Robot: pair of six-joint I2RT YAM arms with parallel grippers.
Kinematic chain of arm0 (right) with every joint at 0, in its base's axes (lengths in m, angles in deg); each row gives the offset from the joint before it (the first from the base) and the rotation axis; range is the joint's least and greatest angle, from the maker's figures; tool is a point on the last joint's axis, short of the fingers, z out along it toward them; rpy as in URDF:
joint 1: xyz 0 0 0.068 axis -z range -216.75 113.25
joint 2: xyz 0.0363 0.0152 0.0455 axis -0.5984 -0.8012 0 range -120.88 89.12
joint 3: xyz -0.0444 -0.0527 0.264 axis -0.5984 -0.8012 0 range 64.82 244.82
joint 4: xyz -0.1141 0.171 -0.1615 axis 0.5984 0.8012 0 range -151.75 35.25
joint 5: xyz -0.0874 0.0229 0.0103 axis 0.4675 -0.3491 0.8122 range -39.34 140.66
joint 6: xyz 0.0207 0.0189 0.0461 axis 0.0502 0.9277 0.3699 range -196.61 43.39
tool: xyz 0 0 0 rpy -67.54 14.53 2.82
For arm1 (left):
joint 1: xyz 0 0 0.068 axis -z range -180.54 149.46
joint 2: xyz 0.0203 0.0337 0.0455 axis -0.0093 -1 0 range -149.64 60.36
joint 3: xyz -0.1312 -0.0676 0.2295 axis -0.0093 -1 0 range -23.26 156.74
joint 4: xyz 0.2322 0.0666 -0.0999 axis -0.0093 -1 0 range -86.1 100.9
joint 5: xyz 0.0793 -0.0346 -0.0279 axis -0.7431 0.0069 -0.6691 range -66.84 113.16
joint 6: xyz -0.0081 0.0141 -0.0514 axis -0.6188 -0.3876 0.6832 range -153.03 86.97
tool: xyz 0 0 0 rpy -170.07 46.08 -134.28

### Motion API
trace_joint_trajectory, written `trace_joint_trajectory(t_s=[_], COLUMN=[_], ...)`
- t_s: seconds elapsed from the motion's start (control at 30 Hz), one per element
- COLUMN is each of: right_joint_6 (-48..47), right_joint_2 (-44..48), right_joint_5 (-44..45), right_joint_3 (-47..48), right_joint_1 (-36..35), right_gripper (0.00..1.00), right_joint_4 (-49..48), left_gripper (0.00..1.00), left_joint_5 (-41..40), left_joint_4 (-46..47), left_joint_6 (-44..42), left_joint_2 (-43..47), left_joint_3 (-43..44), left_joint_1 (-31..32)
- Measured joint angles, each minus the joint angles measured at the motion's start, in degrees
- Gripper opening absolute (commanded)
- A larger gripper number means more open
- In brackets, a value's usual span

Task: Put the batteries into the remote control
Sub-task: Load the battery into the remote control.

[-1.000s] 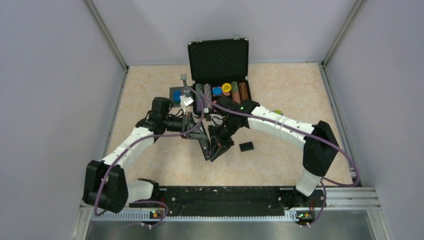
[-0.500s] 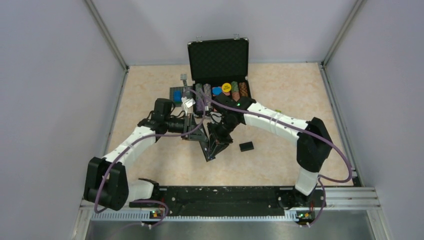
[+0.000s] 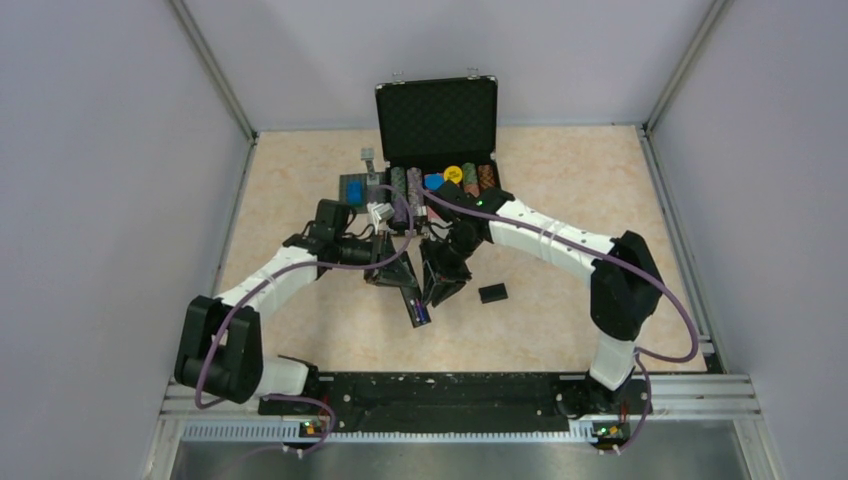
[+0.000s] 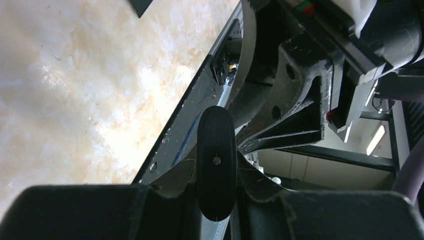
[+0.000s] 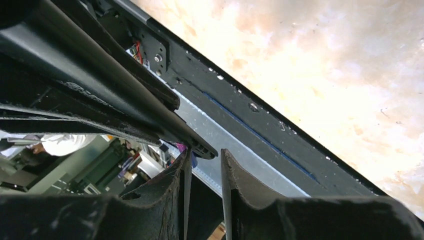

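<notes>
The remote control is a slim black bar, tilted, its lower end pointing at the near edge. My left gripper is shut on its upper part. In the left wrist view its rounded end sits clamped between my fingers. My right gripper hangs just right of the remote, jaws slightly parted and empty. The remote's tip is beside the left finger. A small purple bit shows at that tip; I cannot tell whether it is a battery. No other battery shows.
A small black cover piece lies right of the grippers. An open black case with rows of coloured chips stands behind. A dark tray with a blue piece is to the left of it. The black base rail runs along the near edge.
My right gripper has pulled back up and off the remote's lower end, which now shows uncovered. My left gripper still holds the remote and has shifted a little to the right.
</notes>
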Motion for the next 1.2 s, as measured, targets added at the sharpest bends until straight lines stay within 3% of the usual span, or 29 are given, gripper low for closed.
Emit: trace_joint_trajectory(t_s=[0.13, 0.43, 0.87, 1.2], right_joint_6=[-0.1, 0.0, 6.1, 10.4], right_joint_2=[-0.3, 0.1, 19.6, 34.7], right_joint_5=[0.3, 3.3, 11.6, 19.7], right_joint_3=[0.0, -0.2, -11.3, -25.2], right_joint_1=[0.5, 0.7, 2.1, 2.1], right_gripper=[0.33, 0.58, 0.64, 0.66], right_joint_4=[0.2, -0.4, -12.8, -30.9], left_gripper=[0.0, 0.0, 0.0, 0.0], left_joint_5=[0.2, 0.9, 2.5, 4.0], left_joint_4=[-0.9, -2.5, -0.7, 10.5], left_joint_6=[0.6, 1.7, 6.8, 23.0], left_joint_2=[-1.4, -4.3, -5.9, -4.0], left_joint_3=[0.3, 1.3, 3.0, 3.6], left_joint_1=[0.0, -0.3, -1.3, -2.7])
